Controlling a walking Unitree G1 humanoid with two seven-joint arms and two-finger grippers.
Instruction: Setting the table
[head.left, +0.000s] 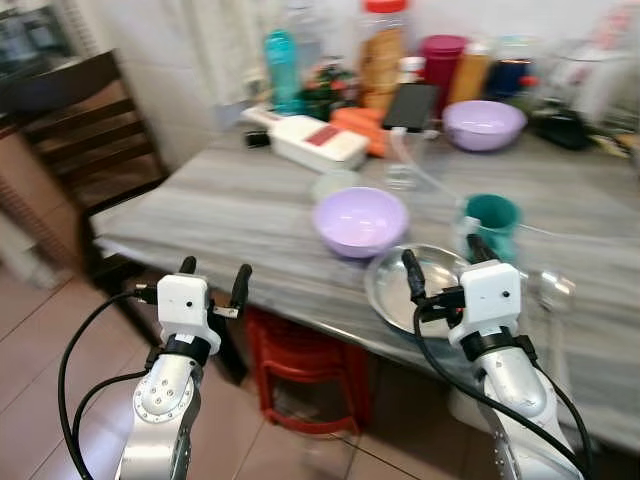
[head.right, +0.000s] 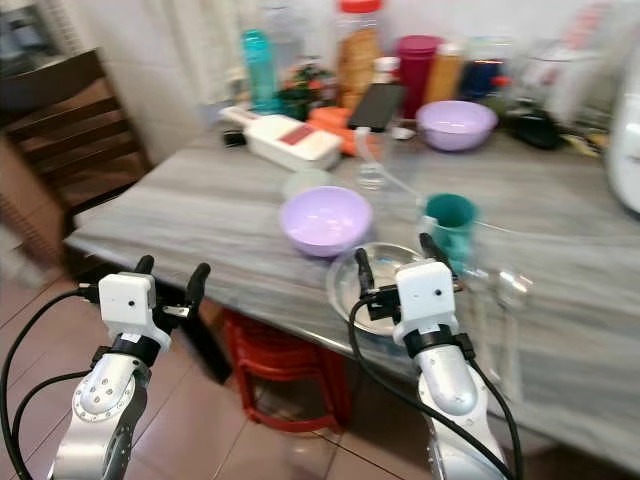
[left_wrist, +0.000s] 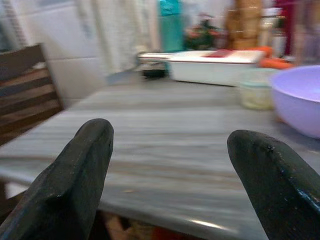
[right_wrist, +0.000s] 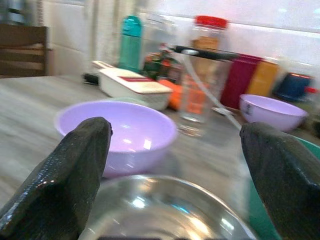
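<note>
While right pincer (head.left: 445, 264) hovers spread over shiny steel plate (head.left: 392, 292) | left pincer (head.left: 214, 277) spread (2 matte fingers) | round lilac bowl (head.left: 360, 221) beside

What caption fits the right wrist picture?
Open right gripper hovers over a steel plate, facing a purple bowl on the grey table.

Grey marble table (head.left: 220, 205) with lilac bowl (head.left: 360, 220), steel plate (head.left: 400, 290), teal cup (head.left: 492, 222).
</note>
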